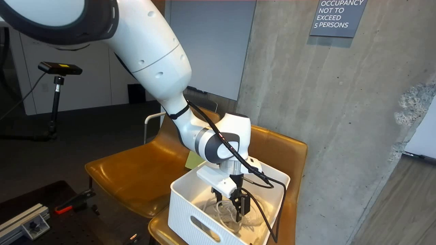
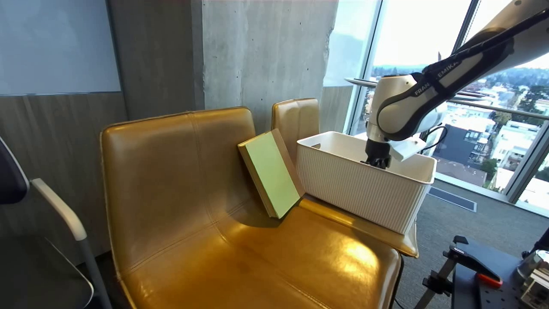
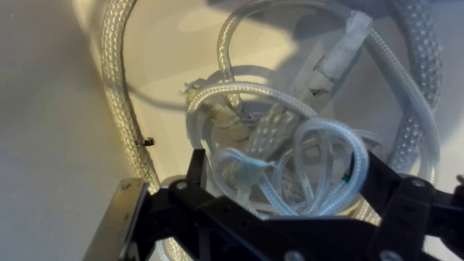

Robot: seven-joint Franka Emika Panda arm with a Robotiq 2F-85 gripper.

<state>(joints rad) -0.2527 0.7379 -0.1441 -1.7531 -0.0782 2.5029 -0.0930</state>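
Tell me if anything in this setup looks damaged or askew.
Yes: a rope end inside the white bin looks frayed and ragged. The concrete wall has a rough chipped patch, and a green book-like item leans tilted on the tan chair rather than lying flat.

In an exterior view, the sightline is slanting down into a white ribbed plastic bin [image 1: 180, 208], towards a grey concrete wall [image 1: 333, 88]. In an exterior view, it is facing a tan leather chair [image 2: 171, 171] closely, the bin standing farther off. Both are sharing bin, chair and wall. The wrist view is peering closely down past black angular fingers [image 3: 197, 165] at white braided cords [image 3: 252, 88].
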